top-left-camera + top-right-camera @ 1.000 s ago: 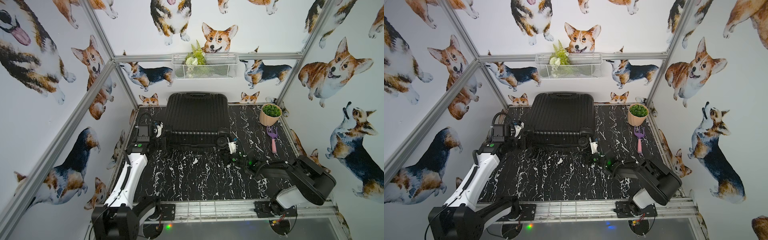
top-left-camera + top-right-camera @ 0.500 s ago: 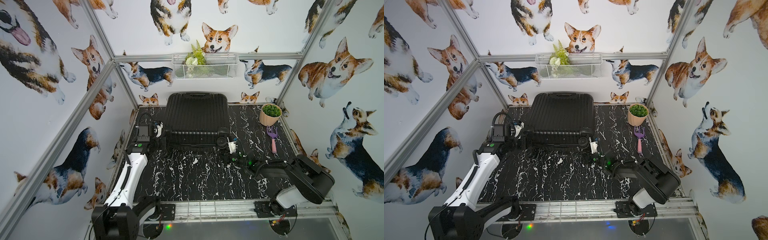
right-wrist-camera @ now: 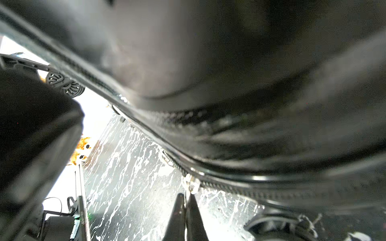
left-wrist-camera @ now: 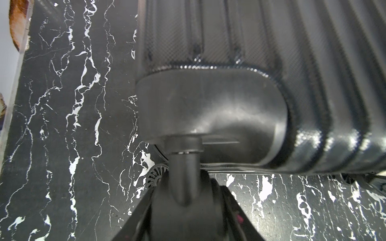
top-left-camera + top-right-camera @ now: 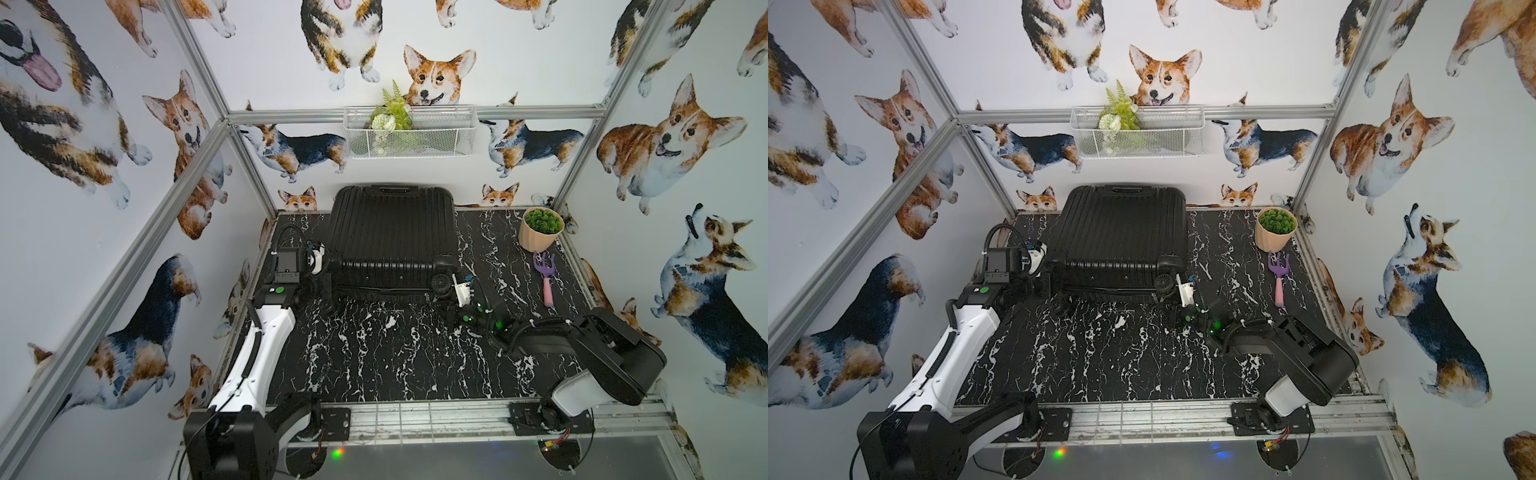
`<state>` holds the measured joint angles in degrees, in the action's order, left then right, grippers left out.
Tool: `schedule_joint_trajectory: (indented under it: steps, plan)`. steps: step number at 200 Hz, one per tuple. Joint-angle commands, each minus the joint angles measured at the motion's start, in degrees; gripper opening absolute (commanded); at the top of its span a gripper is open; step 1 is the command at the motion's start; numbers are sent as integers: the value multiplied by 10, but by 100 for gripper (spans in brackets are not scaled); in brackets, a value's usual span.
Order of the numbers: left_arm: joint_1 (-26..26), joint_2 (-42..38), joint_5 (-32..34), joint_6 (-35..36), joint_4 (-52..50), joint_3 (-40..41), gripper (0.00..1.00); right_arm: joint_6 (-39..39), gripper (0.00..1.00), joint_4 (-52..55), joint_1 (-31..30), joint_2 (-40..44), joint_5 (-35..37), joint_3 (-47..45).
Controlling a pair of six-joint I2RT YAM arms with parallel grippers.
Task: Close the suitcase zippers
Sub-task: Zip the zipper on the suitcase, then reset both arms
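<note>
The black ribbed suitcase (image 5: 390,232) (image 5: 1121,237) lies flat at the back middle of the table, its halves together. My left gripper (image 5: 328,291) (image 4: 186,200) is at the case's near-left corner, shut on a black caster wheel (image 4: 183,217) that fills the gap between its fingers. My right gripper (image 5: 441,300) (image 3: 186,195) is low at the near-right corner. It is shut, pinching the silvery zipper pull (image 3: 189,184). The black zippers (image 4: 229,168) (image 3: 240,187) run along the seam on the near side.
A pink pot with a green plant (image 5: 540,230) stands at the back right, with a purple hand rake (image 5: 546,274) lying in front of it. A white wire basket (image 5: 409,133) hangs on the back wall. Metal frame posts edge the table.
</note>
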<state>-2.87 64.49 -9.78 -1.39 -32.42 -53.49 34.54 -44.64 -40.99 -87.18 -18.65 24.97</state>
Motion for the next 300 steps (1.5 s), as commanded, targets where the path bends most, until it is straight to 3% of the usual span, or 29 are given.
schedule_joint_trajectory:
  steps: [1, 57, 70, 137, 159, 169, 222, 230, 234, 237, 300]
  plan:
    - [-8, -2, -103, 22, -8, 2, 34, -28, 0, -69, -8, 10, -87, 8]
    - [-8, -8, -103, 41, -6, 3, 46, -74, 0, 81, -7, 87, 113, -7]
    - [-8, -9, -114, 44, -1, 5, 54, -81, 0, 96, -5, 102, 138, -13]
    - [-8, -22, -195, 64, 3, 2, 77, -101, 0, 141, 0, 139, 178, -18]
    - [-8, -34, -186, 69, -3, -3, 82, -109, 0, 151, 0, 143, 177, -15]
    - [-8, -40, -173, 69, -7, -8, 83, -111, 5, 154, 0, 147, 182, -16]
    - [-8, -82, -71, 44, 1, -22, 86, -139, 41, 214, 0, 188, 273, -14]
    - [-8, -90, -37, 31, 11, -19, 88, -148, 43, 229, 0, 197, 298, -12]
    - [-9, -95, -17, 22, 15, -18, 98, -152, 44, 237, 0, 202, 312, -12]
    - [-8, -97, -2, 16, 19, -16, 100, -155, 45, 241, 0, 206, 324, -11]
    - [-7, -157, 276, -96, 79, 71, 100, -210, 52, 350, 1, 283, 574, 10]
